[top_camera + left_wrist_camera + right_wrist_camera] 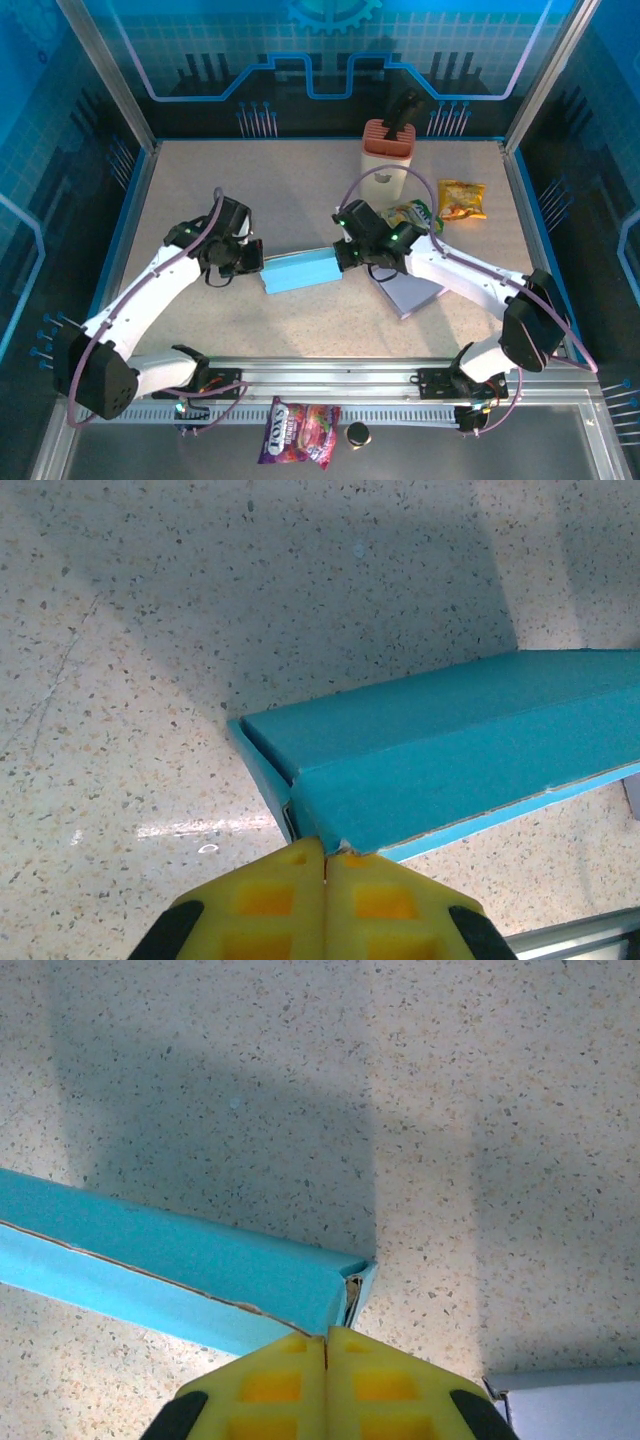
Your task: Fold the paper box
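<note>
The blue paper box [300, 271] is held up over mid-table between the two claws. The left gripper [325, 848] has its yellow fingers pressed together, tips at the box's left corner. The right gripper [327, 1335] is closed the same way at the right end, where a flap looks slightly ajar. With closed tips on thin card, I'd worry a push buckles the wall or swings the box sideways. A pale flat box [415, 292] sits just beside the right end and could crowd that arm. A yellow snack packet [462, 198] and white canister [388, 160] lie well behind.
</note>
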Robot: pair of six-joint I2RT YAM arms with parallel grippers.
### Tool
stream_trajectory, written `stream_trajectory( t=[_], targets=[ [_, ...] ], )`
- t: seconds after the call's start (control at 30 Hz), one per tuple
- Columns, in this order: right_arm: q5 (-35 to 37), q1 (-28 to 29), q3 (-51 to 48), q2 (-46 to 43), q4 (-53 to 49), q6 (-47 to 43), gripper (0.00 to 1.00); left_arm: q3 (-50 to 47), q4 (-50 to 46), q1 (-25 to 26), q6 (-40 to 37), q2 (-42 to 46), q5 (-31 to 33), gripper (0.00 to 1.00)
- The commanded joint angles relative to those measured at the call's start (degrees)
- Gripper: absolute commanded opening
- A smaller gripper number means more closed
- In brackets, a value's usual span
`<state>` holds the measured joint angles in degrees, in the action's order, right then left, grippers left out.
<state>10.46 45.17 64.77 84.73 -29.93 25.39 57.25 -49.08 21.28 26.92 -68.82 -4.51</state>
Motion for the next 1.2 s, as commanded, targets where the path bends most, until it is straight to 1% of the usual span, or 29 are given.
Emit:
stream_trajectory(
  t=[0.0,0.2,0.47,0.6,0.67,0.73,0.8,0.87,1.0,1.17],
  targets=[
    [0.51,1.64,-2.43,-1.02,1.22,-1.75,0.00,-3.42,-1.22,0.51,-0.04,-0.30,0.24,0.00],
    [1.61,1.78,-4.02,-1.80,1.86,-2.09,0.00,-4.34,-1.98,0.77,0.27,0.85,2.11,0.00],
    [0.43,1.93,-3.57,-2.70,0.37,-0.26,0.01,-4.43,-2.34,0.96,0.68,0.95,2.45,0.00],
    [-1.70,1.94,-2.57,-4.10,-1.60,3.83,0.22,-4.43,-2.36,1.18,0.77,0.98,2.83,0.00],
    [-3.23,1.88,-2.29,-5.50,-2.44,7.52,0.32,-4.52,-2.33,1.22,0.77,1.21,3.01,0.00],
    [-4.44,1.74,-2.02,-7.10,-3.02,11.96,0.39,-4.60,-2.42,1.39,0.91,1.52,3.24,0.00],
    [-5.36,1.30,-2.16,-8.94,-3.23,17.48,0.47,-4.67,-2.42,1.48,0.95,1.83,3.34,0.00],
    [-7.23,0.52,-3.27,-11.07,-1.62,25.17,0.54,-4.60,-2.45,1.62,1.03,1.90,3.36,0.00],
    [-11.03,-1.62,-7.84,-13.97,7.41,38.90,0.59,-4.68,-2.25,2.09,1.12,1.93,3.43,0.00],
    [-15.71,-6.58,-10.25,-12.51,17.72,55.03,0.65,-4.43,-2.25,2.71,1.48,1.79,3.91,0.00]
  ],
)
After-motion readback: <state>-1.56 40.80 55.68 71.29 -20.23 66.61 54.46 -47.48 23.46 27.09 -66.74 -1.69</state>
